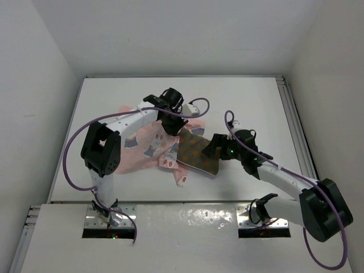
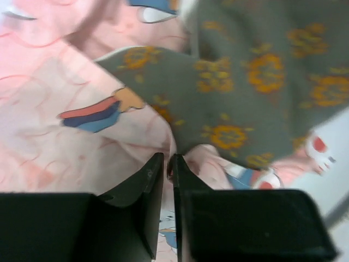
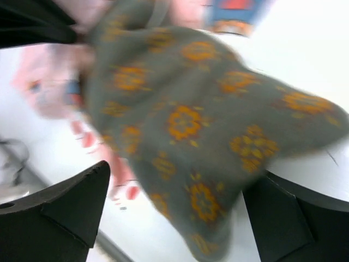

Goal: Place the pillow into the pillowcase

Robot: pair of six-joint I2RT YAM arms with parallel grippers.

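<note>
**A:** Where was the pillow (image 1: pixel 196 152)?

**B:** About midway between the left and right edges of the table (image 1: pixel 239 108). Its left end lay under the crumpled pillowcase's upper layer, in its mouth.

**A:** And the tools?

**B:** The right tool (image 3: pixel 177 180) stood wide apart astride the pillow's right edge, clamping nothing. The left tool (image 2: pixel 166 161) was all but together, apparently pinching a fold of pillowcase.

**A:** How would the pillow handle?

**B:** Light, soft and floppy, I judged, so it would sag if taken by a corner. A grip on the piped edge, mid-side, looked better. The pillowcase looked thin and limp, so only one layer should be pinched at the hem.
</note>
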